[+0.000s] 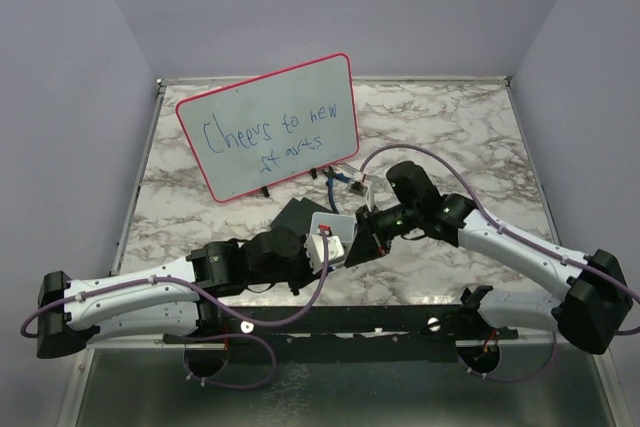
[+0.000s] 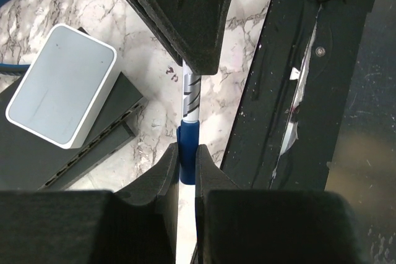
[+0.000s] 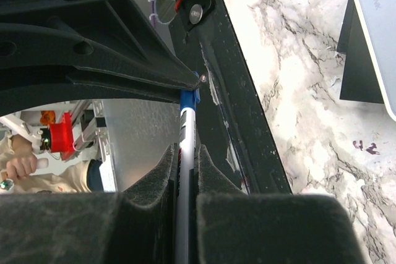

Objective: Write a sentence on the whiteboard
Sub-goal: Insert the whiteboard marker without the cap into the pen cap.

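Note:
The whiteboard [image 1: 270, 127] stands tilted at the back left of the marble table. On it the sentence [image 1: 275, 132] reads "Cheers to new starts" in blue, in two lines. Both grippers meet in front of it over the table's middle, on one marker. My left gripper [image 2: 187, 146] [image 1: 340, 247] is shut on the marker's blue cap [image 2: 188, 153]. My right gripper [image 3: 184, 149] [image 1: 365, 230] is shut on the marker's white barrel [image 3: 185, 134] [image 2: 190, 94]. From above the marker itself is hidden between the fingers.
A grey-white TP-Link box lies on the table to the left of the grippers, on a dark block [image 1: 297, 217]. Loose blue and white cables [image 1: 340, 182] lie by the board's right foot. The black base rail [image 2: 278, 91] runs along the near edge.

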Controlling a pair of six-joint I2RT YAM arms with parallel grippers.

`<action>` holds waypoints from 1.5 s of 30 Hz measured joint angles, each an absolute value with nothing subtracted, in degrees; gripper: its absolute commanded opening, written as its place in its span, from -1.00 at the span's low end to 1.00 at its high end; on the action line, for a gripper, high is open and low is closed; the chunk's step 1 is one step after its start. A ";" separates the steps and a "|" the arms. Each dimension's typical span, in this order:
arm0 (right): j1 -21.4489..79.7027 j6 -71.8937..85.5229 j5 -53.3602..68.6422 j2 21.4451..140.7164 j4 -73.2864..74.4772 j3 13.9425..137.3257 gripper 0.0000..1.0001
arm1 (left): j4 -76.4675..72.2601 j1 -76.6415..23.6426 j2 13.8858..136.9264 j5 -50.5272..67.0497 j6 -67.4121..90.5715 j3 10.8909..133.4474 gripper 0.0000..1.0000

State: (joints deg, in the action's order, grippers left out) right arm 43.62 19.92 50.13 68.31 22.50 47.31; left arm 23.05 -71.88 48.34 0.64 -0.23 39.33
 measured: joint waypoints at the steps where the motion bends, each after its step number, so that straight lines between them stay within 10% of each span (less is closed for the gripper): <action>1: 44.03 20.40 49.87 68.36 21.67 46.89 -0.99 | 23.33 -71.92 48.18 0.67 -0.19 39.16 -1.00; 32: 50.33 25.61 45.76 73.73 12.43 45.52 -0.99 | 28.93 -72.14 44.97 0.58 0.62 37.04 -1.00; 37: 50.78 25.04 41.45 71.50 16.21 47.20 -0.99 | 27.31 -72.14 44.82 -1.48 0.23 37.04 -0.29; 45: 52.95 23.07 32.14 65.95 24.16 53.12 -0.99 | 17.67 -71.94 43.64 -7.81 -0.16 38.83 0.26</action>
State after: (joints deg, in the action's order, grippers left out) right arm 52.95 23.07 32.14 65.95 24.16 53.12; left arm 17.67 -71.94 43.64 -7.81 -0.16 38.83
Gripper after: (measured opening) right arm 0.093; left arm 0.543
